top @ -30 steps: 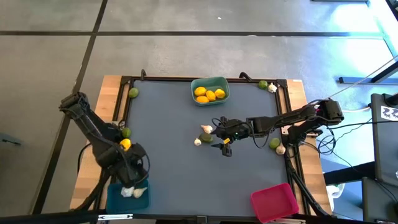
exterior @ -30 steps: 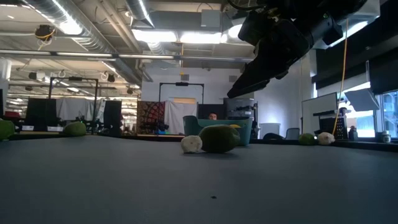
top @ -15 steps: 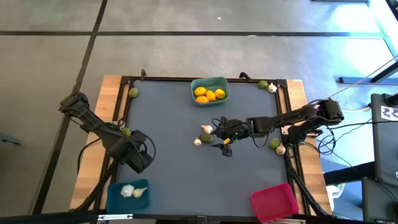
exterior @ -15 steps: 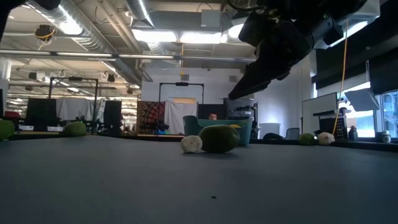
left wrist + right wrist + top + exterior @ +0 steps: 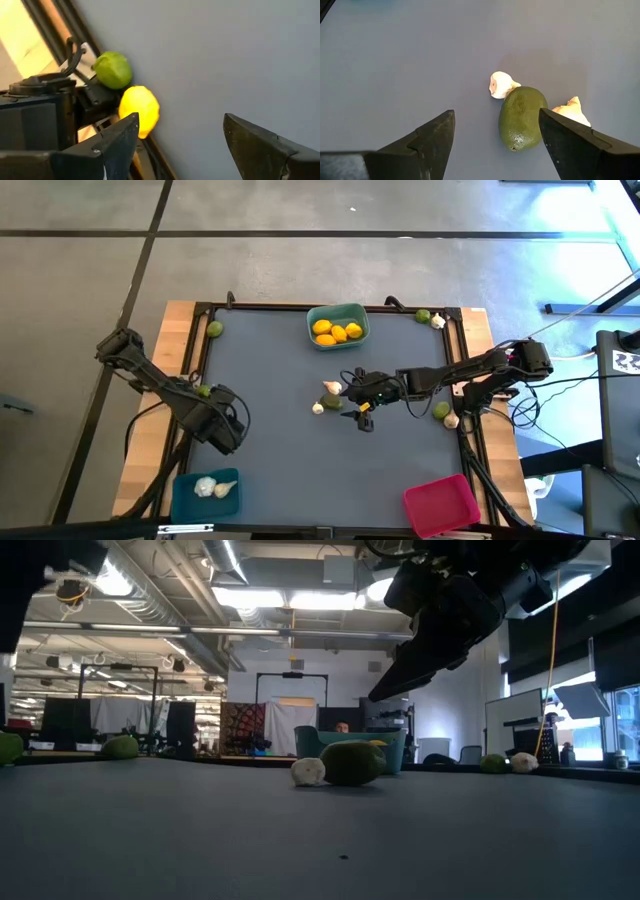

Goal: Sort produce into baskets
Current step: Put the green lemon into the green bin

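Note:
My left gripper (image 5: 224, 434) stands open over the mat near the table's left edge, beyond the blue basket (image 5: 182, 498), which holds two garlic bulbs (image 5: 205, 487). In the left wrist view a lemon (image 5: 140, 110) and a lime (image 5: 113, 70) lie by the mat's left frame, beyond the open fingers. My right gripper (image 5: 350, 402) hangs open over the table's middle, above an avocado (image 5: 521, 118) that lies between two garlic bulbs (image 5: 501, 84) (image 5: 572, 110). The teal basket (image 5: 356, 313) at the far edge holds lemons (image 5: 337, 332). The pink basket (image 5: 440, 503) sits at the near right.
Loose produce lies along the mat's edges: a lime (image 5: 214, 329) at the far left, a lime (image 5: 423, 316) with a garlic bulb (image 5: 437, 322) at the far right, and a lime (image 5: 441, 411) with a garlic bulb (image 5: 451, 421) at the right edge. A black frame (image 5: 190, 350) borders the mat.
My left gripper has swung from over the blue basket toward the table's far edge and a little right, tipping more steeply down. The arm now covers the lemon by the left frame in the high view. The right arm and the produce have kept still.

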You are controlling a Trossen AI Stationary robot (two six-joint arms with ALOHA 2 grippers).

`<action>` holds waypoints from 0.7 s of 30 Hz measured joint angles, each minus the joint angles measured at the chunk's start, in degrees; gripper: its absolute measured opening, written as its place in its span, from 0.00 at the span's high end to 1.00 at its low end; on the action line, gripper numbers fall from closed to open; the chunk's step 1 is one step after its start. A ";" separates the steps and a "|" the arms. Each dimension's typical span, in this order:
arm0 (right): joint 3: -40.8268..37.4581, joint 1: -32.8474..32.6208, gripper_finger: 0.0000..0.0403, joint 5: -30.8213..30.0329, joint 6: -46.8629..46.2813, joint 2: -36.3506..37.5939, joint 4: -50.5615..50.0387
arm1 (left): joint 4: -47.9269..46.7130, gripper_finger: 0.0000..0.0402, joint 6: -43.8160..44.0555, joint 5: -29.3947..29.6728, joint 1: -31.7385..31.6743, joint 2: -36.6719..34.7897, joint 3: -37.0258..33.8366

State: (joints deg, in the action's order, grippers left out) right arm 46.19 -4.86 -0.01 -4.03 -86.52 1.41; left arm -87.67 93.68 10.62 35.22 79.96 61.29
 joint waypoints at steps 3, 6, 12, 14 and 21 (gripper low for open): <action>0.00 0.00 0.29 0.00 -0.03 0.02 0.02 | -0.01 0.30 0.55 -1.55 -0.81 0.00 -2.65; 0.00 0.00 0.29 0.00 -0.05 0.02 0.02 | 0.42 0.30 1.36 -2.96 -1.26 0.00 -5.10; 0.00 0.00 0.29 0.00 -0.09 0.02 0.02 | 2.12 0.30 3.51 -6.72 -1.73 0.00 -10.05; 0.00 0.00 0.29 0.00 -0.09 0.01 0.04 | 3.70 0.30 4.37 -7.02 -1.73 0.00 -11.56; 0.00 0.00 0.29 0.00 -0.20 0.02 0.02 | 7.69 0.30 7.03 -7.09 -1.70 0.00 -15.22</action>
State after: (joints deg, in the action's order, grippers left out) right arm 46.19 -4.86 -0.01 -4.23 -86.50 1.43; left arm -79.98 100.71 3.53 33.52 79.96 46.07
